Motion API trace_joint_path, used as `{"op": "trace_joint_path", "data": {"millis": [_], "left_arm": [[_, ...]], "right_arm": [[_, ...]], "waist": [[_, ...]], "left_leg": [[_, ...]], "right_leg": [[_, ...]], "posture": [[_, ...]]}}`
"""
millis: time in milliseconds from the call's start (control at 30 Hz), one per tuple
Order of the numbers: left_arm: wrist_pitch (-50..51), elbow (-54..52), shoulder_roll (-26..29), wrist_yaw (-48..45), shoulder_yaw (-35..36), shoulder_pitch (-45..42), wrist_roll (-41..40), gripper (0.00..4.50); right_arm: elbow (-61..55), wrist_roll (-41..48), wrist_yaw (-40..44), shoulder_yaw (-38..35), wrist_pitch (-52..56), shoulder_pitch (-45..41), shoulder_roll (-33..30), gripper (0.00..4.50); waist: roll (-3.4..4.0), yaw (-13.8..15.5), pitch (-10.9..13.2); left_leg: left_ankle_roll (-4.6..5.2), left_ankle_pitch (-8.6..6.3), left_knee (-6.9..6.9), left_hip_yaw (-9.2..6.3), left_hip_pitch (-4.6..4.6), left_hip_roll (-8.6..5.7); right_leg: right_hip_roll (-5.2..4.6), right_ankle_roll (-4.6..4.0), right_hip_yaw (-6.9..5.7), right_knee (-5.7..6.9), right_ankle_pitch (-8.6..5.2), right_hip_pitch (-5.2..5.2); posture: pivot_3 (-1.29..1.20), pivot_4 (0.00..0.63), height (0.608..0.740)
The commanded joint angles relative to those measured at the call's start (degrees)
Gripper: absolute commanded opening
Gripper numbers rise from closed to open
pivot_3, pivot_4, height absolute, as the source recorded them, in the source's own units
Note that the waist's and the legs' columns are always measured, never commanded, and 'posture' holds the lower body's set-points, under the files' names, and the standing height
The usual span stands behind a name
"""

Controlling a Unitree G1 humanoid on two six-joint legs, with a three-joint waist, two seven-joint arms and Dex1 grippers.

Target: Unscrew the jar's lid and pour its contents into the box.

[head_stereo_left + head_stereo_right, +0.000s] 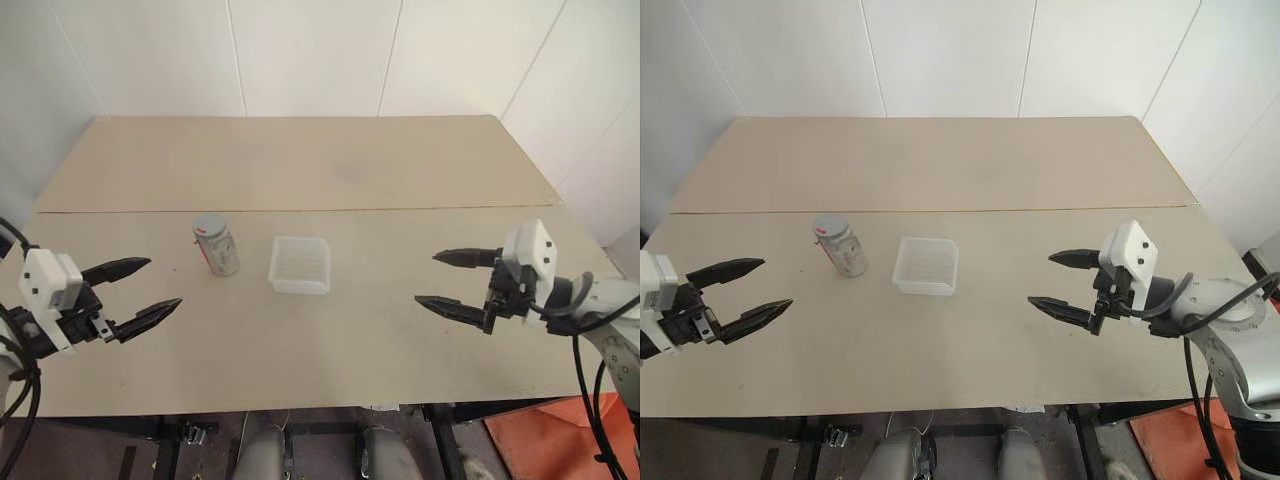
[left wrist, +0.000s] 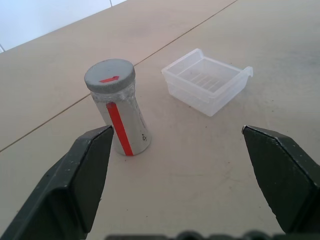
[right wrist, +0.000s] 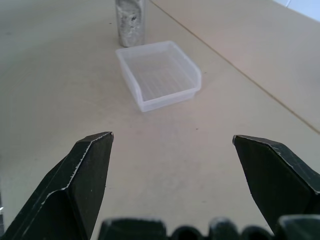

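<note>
Fingers of the left gripper (image 1: 150, 287) stand wide apart with nothing between them, hovering over the table (image 1: 300, 160) at the far left, near its front edge. From that gripper, the jar (image 1: 216, 246) stands upright at about two o'clock, well apart from it, its grey lid (image 2: 109, 75) screwed on with a red mark on top. Just beside the jar, at its three o'clock, the box (image 1: 300, 265) sits flat on the table, not touching it. Far right, at the box's four o'clock and well apart, the right gripper (image 1: 442, 279) hangs with its fingers spread wide, gripping nothing.
</note>
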Motion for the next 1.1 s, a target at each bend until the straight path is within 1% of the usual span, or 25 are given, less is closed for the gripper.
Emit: {"op": "trace_joint_path", "data": {"millis": [33, 167, 267, 367, 500, 633, 767, 1100], "left_arm": [[-1.2, -1.1, -0.9, 1.2, -0.1, -0.8, -0.1, 4.48], [-0.7, -1.6, -3.3, 5.2, -0.6, -1.1, 1.0, 4.48], [-1.0, -1.6, -5.2, 9.4, -2.1, -1.3, 3.9, 4.48], [-1.3, -2.0, -8.2, 14.4, -5.7, -3.0, 6.6, 4.48], [-4.4, 0.4, -11.9, 18.1, -11.1, -5.8, 11.2, 4.48], [-7.0, 5.3, -13.9, 19.3, -13.2, -9.5, 12.9, 4.48], [-8.3, 10.8, -14.3, 19.7, -14.4, -14.7, 13.7, 4.48], [-13.5, 28.2, -15.2, 16.0, -19.8, -28.2, 16.2, 4.48]], "right_arm": [[-3.2, 0.4, -0.6, -1.9, -0.5, 0.5, -0.3, 4.5], [-3.6, -0.6, -1.2, -1.3, -1.0, -0.1, -0.5, 4.5], [-4.0, -0.3, -1.8, -0.4, -0.7, -3.1, 0.0, 4.5], [-3.7, -1.0, -2.4, 1.8, -0.3, -7.0, 0.3, 4.5], [-3.2, -2.5, -2.9, 5.1, 0.5, -10.7, 0.2, 4.5], [-4.7, -1.8, -3.0, 6.6, 1.0, -12.5, 0.8, 4.5], [-5.3, -1.3, -2.7, 6.4, 1.0, -13.4, 1.0, 4.5], [-8.0, -0.7, -3.7, 4.5, 1.3, -12.1, 0.7, 4.5]], "waist": [[0.0, 0.0, 0.0], [0.0, 0.0, 0.0], [0.0, -0.2, 0.0], [0.0, -0.1, 0.0], [-0.02, 0.1, 0.0], [-0.01, 0.1, 0.0], [-0.02, 0.1, 0.0], [-0.02, 0.1, 0.0]], "left_leg": [[0.0, 0.0, 0.0, 0.0, 0.0, 0.0], [0.0, 0.0, 0.0, 0.0, 0.0, 0.0], [0.0, 0.0, 0.0, 0.0, 0.01, 0.01], [0.0, 0.0, 0.0, 0.0, 0.05, 0.01], [0.0, 0.0, 0.01, -0.01, 0.01, -0.04], [0.0, 0.0, 0.01, -0.02, -0.03, -0.05], [0.0, 0.0, 0.01, -0.02, -0.01, -0.06], [0.01, 0.0, 0.05, -0.04, -0.05, -0.12]], "right_leg": [[0.0, 0.0, 0.0, 0.0, 0.0, 0.0], [0.0, 0.0, 0.0, 0.0, 0.0, 0.0], [0.0, -0.01, 0.02, 0.01, 0.01, 0.0], [-0.01, -0.01, 0.04, 0.03, 0.02, 0.02], [-0.03, -0.02, 0.01, 0.01, 0.03, 0.03], [-0.04, -0.02, -0.02, 0.01, 0.03, -0.01], [-0.04, -0.02, -0.02, 0.03, 0.04, 0.0], [-0.04, 0.03, -0.09, 0.01, 0.07, 0.03]], "posture": [[0.0, 0.15, 0.74], [0.0, 0.15, 0.74], [0.0, 0.15, 0.74], [0.0, 0.15, 0.74], [0.0, 0.15, 0.74], [0.0, 0.15, 0.74], [0.0, 0.15, 0.74], [0.0, 0.15, 0.74]]}}
